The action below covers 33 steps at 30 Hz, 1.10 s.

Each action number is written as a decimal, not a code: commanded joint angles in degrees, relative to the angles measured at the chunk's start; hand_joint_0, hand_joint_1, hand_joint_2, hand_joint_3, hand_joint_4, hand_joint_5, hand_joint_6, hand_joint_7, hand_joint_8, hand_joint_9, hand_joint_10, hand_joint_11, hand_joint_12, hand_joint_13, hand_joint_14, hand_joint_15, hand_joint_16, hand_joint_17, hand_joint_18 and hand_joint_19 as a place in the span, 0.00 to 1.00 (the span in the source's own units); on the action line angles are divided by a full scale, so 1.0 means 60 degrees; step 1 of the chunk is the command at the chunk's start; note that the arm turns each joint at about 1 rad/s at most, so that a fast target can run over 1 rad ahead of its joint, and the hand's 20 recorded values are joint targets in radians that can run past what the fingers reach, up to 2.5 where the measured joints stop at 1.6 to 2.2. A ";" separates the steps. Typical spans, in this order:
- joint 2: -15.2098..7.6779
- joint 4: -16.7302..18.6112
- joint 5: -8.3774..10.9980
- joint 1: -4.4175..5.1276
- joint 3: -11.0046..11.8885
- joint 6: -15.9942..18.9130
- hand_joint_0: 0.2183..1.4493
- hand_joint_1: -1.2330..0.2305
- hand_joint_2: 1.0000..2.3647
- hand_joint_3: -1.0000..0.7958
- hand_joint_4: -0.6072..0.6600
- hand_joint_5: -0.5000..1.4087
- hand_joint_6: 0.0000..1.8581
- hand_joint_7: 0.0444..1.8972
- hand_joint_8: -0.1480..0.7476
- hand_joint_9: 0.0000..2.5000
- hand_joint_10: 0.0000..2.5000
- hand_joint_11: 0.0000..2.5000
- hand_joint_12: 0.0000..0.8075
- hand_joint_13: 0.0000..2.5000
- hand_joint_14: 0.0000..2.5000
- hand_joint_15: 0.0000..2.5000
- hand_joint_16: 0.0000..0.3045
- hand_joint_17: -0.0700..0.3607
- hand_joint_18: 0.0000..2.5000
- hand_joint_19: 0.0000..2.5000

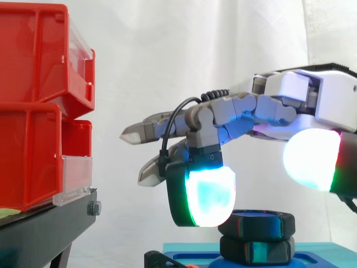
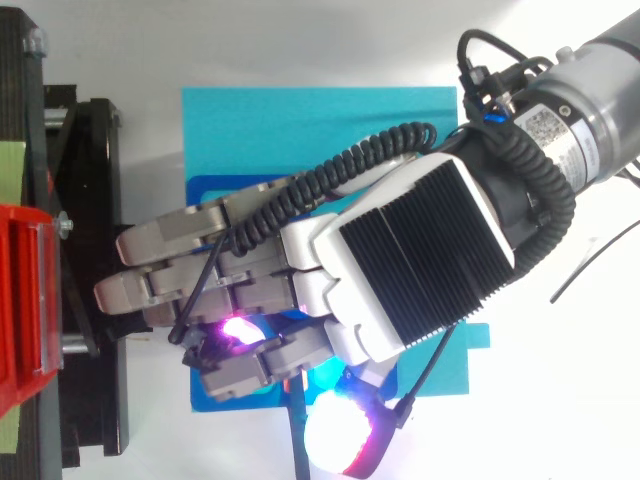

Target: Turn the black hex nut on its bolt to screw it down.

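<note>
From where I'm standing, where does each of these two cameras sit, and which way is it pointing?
Side view: beside the work, at its height, looking level across the black hex nut; the hand comes in from the right.
Top view: overhead, looking straight down on the blue base; the hand's back and the arm come in from upper right.
Both show the hand, blue base and red bins.

hand (image 2: 420, 260): grey-white links | ribbed black back | pads (image 1: 209, 195) glowing cyan-white, magenta
</note>
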<state>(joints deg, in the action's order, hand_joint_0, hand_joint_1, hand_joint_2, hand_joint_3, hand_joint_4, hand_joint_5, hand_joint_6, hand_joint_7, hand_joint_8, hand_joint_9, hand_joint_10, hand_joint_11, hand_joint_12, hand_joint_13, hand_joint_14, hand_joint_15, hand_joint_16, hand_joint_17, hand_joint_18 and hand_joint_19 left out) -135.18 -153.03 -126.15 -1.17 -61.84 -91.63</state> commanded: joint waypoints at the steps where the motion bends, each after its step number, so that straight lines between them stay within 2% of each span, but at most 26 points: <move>1: 0.0000 0.0207 0.0063 0.0048 -0.0122 0.0007 0.24 0.72 0.00 0.28 0.66 0.23 0.27 0.78 0.51 0.26 0.00 0.08 0.41 0.14 0.00 0.02 0.13 0.38 0.05 0.09; 12: -0.0015 0.0192 0.0019 0.0048 -0.0122 -0.0081 0.23 0.69 0.00 0.28 0.66 0.23 0.27 0.78 0.51 0.26 0.00 0.08 0.41 0.14 0.00 0.02 0.14 0.39 0.05 0.09; 17: -0.0015 0.0192 -0.0011 -0.0025 -0.0122 -0.0081 0.21 0.59 0.00 0.28 0.66 0.22 0.27 0.78 0.52 0.26 0.00 0.08 0.43 0.14 0.00 0.02 0.15 0.39 0.05 0.09; 22: -0.0015 0.0236 -0.0040 -0.0055 -0.0122 -0.0154 0.21 0.54 0.00 0.28 0.67 0.22 0.27 0.77 0.52 0.26 0.00 0.08 0.43 0.14 0.00 0.02 0.15 0.40 0.06 0.09; 26: -0.0102 0.0280 -0.0040 -0.0069 -0.0122 -0.0242 0.21 0.54 0.00 0.28 0.67 0.22 0.27 0.77 0.51 0.26 0.00 0.08 0.42 0.15 0.00 0.02 0.15 0.40 0.06 0.10; 29: -0.0117 0.0500 -0.0025 -0.0025 -0.0122 -0.0242 0.21 0.54 0.00 0.28 0.67 0.22 0.27 0.77 0.51 0.26 0.00 0.08 0.42 0.14 0.00 0.02 0.15 0.40 0.06 0.10; 33: -0.0102 0.0515 -0.0025 0.0019 -0.0122 -0.0227 0.22 0.55 0.00 0.28 0.67 0.22 0.27 0.77 0.51 0.26 0.00 0.08 0.42 0.14 0.00 0.02 0.15 0.39 0.06 0.10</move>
<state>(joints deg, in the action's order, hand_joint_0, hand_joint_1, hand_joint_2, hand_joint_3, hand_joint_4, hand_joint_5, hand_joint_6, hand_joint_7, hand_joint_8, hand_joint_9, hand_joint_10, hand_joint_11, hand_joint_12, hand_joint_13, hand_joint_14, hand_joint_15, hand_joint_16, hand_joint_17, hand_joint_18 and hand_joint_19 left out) -135.82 -150.16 -126.31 -1.21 -62.58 -93.04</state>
